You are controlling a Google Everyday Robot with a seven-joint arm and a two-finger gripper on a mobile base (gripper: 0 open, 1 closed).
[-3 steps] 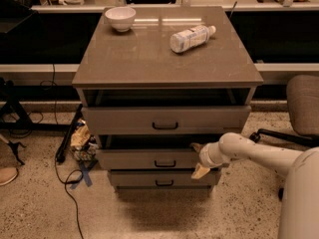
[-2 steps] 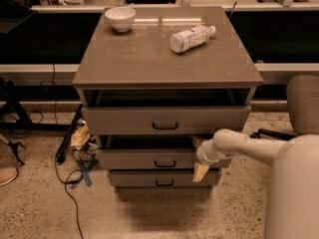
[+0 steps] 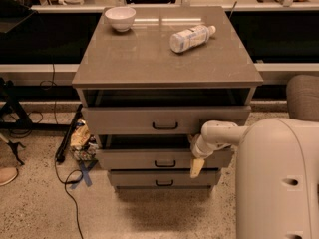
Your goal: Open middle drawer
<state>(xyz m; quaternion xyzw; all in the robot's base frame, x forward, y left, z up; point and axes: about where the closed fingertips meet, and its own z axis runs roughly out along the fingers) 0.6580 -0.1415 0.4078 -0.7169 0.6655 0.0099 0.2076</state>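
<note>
Camera view: hand (image 3: 197,166) at right edge of middle drawer (image 3: 144,159), grip state cannot tell; dark gap above.

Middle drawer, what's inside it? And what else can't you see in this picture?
- Inside the middle drawer: camera view, dark gap, hidden under the top drawer.
- Small part of the middle drawer's front, near the right end: camera view, covered by the gripper.
- Whether the gripper touches the drawer front: cannot tell from this angle.
- Label on the bottle: camera view, too small to read.
</note>
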